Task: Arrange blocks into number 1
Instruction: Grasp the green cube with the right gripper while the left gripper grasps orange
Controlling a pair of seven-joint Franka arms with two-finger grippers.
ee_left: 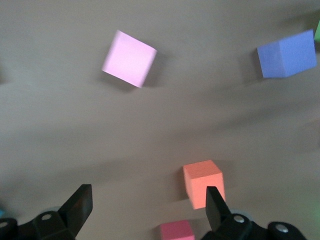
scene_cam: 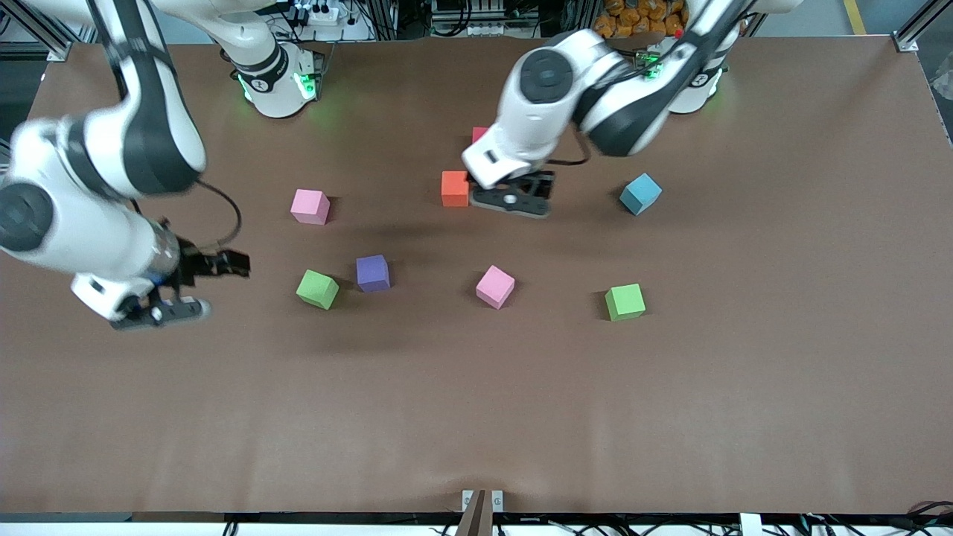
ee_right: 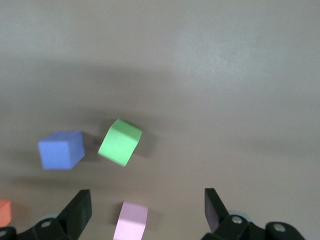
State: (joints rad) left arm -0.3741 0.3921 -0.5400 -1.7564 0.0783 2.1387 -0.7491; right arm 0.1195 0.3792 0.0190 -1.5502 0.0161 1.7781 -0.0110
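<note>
Eight cubes lie spread on the brown table. The orange block and the red block sit close to my left gripper, which hangs open and empty just beside the orange one. The left arm half hides the red block. A pink block, a purple block and a green block lie nearer the front camera. My right gripper is open and empty over bare table toward the right arm's end.
A second pink block lies farther from the front camera than the purple one. A light blue block and a second green block lie toward the left arm's end.
</note>
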